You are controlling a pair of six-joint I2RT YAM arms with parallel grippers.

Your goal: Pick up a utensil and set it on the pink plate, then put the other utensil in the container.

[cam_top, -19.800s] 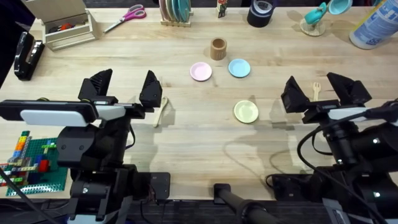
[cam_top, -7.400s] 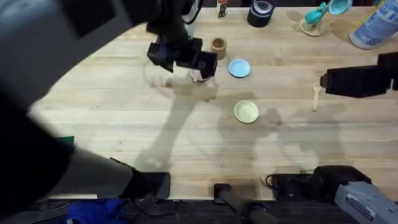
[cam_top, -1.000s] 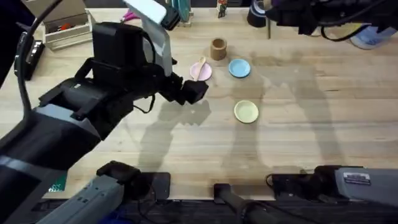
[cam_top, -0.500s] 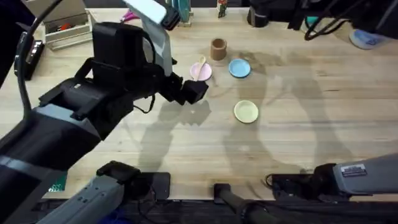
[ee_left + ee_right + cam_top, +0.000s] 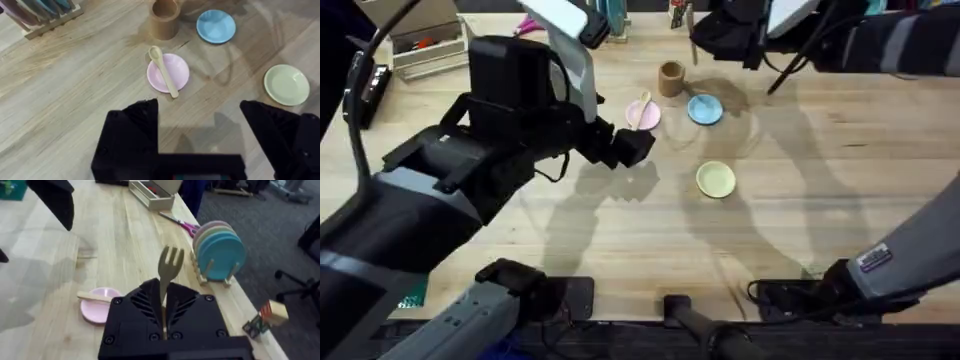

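Observation:
The wooden utensil (image 5: 642, 106) with a rounded end lies across the pink plate (image 5: 648, 119), its bowl over the far rim; it shows as the utensil (image 5: 164, 71) on the pink plate (image 5: 180, 76) in the left wrist view. My left gripper (image 5: 620, 146) hovers open and empty just near-left of the plate; left gripper (image 5: 200, 135). The brown container (image 5: 670, 77) stands upright behind the plate; container (image 5: 164, 20). My right gripper (image 5: 712, 35) is high at the far edge, right of the container, shut on the wooden fork (image 5: 169, 270), tines up; right gripper (image 5: 165, 307).
A light blue plate (image 5: 704, 109) sits right of the pink one and a pale yellow plate (image 5: 716, 180) nearer the front. A plate rack (image 5: 603, 14), scissors (image 5: 180, 225) and a tray box (image 5: 420, 45) line the far edge. A black stapler stands far left.
My right arm has carried the fork leftward along the far edge, closer to the container. The left arm has moved the spoon-like utensil from the table onto the pink plate; the plates have stayed put.

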